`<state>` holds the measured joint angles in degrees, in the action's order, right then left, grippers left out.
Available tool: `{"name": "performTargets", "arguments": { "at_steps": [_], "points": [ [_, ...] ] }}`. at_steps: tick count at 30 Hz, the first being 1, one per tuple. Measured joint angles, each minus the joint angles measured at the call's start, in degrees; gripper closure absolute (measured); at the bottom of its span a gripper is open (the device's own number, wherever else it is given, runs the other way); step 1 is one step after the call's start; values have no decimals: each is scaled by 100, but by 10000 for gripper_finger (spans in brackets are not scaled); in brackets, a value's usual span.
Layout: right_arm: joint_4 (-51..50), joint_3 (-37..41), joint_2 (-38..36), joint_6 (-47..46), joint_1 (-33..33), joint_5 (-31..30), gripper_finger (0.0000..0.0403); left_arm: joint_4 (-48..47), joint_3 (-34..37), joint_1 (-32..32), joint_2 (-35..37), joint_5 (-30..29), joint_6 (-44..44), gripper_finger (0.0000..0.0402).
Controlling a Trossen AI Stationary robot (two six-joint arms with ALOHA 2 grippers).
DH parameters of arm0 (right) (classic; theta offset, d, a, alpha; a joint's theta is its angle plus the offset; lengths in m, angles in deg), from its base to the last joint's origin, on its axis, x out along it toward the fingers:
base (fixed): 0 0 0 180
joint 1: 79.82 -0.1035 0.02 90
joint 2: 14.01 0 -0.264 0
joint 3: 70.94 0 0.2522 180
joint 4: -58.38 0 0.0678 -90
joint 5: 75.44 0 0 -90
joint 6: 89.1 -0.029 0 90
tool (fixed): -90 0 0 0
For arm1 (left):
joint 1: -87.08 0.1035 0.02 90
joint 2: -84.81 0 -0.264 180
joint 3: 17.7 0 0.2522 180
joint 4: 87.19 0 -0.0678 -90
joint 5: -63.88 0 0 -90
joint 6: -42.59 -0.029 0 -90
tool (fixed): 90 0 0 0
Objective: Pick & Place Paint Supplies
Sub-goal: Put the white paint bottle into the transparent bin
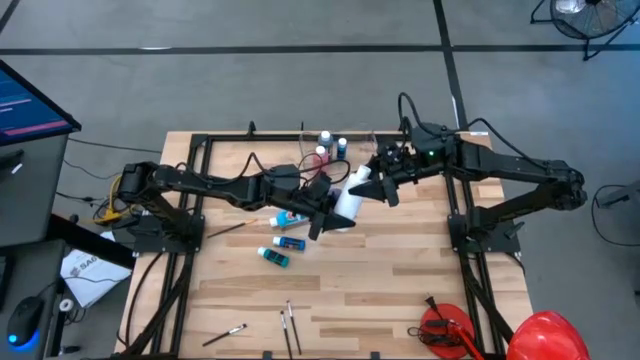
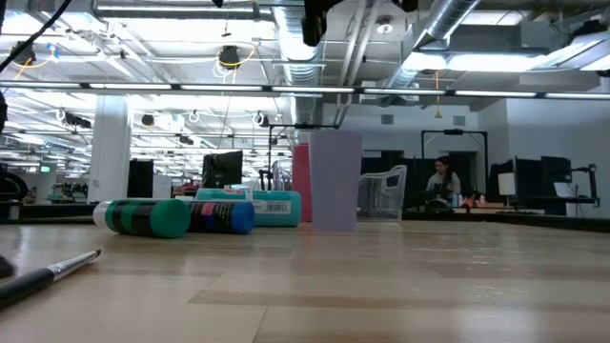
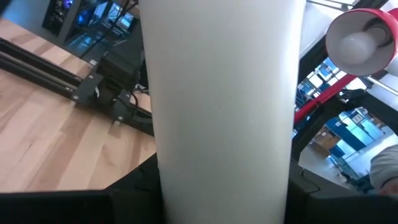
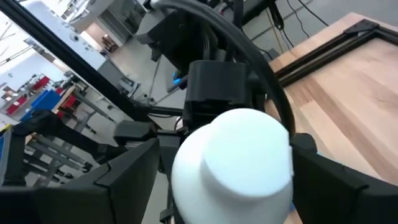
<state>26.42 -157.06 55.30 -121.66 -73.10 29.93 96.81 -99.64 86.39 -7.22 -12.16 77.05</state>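
Held aloft above the tabletop's middle: a large white bottle (image 1: pixel 350 200), its body clamped in the left gripper (image 1: pixel 327 212). At its cap end, the right gripper (image 1: pixel 381 184), fingers spread either side of the cap without pinching, seemingly mid-handover. Near the far edge, a clear tub (image 1: pixel 335 143) already holding several small bottles. Left lying below: tubes (image 1: pixel 283 232); brushes (image 1: pixel 290 327) along the near edge.

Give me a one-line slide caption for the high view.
Left gripper holds a large white bottle above the table while right gripper stands open at its cap.
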Motion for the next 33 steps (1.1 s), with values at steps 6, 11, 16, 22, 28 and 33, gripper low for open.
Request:
{"name": "performTargets", "arguments": {
  "at_steps": [6, 11, 16, 22, 28, 33],
  "points": [
    [7, 0, 0, -39, 4, -2, 104, 0, -4, 2, 0, -36, -11, 234],
    [-3, 4, 0, -49, 4, -93, 119, 0, -7, 7, 0, -52, -11, 234],
    [-78, 7, 35, -52, 4, -220, 132, -5, -7, 7, 0, -68, -6, 234],
    [-261, 7, 37, -50, 4, -220, 160, -26, -7, 47, 0, -100, 12, 234],
    [-260, 7, 35, -52, 3, -227, 205, -13, -7, 46, 0, -104, -9, 234],
    [-262, 7, 33, -52, 2, -236, 209, -7, -7, 47, 0, -103, -11, 230]
  ]
}}
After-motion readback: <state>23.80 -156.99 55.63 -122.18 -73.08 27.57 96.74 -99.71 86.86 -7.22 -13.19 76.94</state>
